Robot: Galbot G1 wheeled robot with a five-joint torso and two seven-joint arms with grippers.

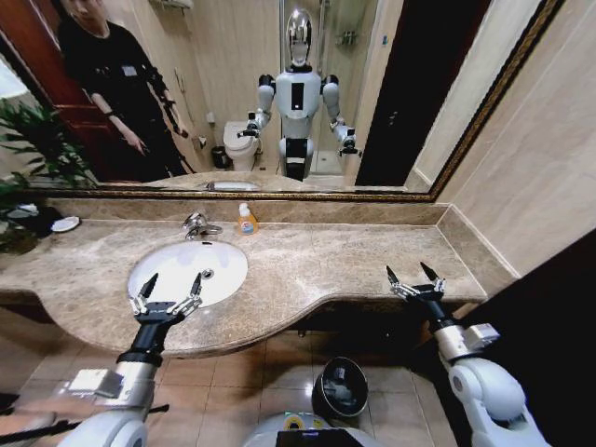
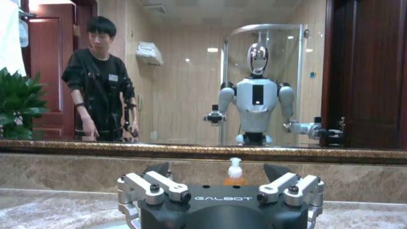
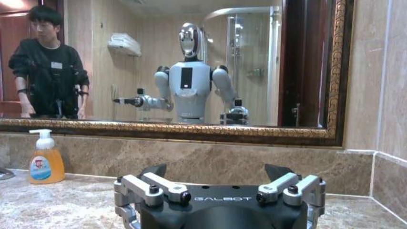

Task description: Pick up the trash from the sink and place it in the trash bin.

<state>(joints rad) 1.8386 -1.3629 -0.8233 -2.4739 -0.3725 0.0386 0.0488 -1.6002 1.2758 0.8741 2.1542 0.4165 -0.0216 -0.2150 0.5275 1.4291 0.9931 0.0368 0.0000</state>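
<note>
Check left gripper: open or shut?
Open. The left gripper hovers over the sink's front rim with its two fingers spread wide apart and nothing between them.

Glossy white ceramic sink (image 1: 186,270), chrome tap (image 1: 196,224), polished beige marble counter (image 1: 317,265), glossy-lined black bin (image 1: 340,386)

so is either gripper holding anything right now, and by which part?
Nothing held. Left gripper open over the sink; right gripper open above the counter.

White oval sink (image 1: 226,272) lies open from above; chrome tap (image 1: 197,224) and orange soap bottle with white pump (image 1: 246,220) stand at the marble counter's (image 1: 354,261) back edge. Small round black trash bin (image 1: 340,386) stands on the floor below the counter's front edge, top unobstructed.
</note>
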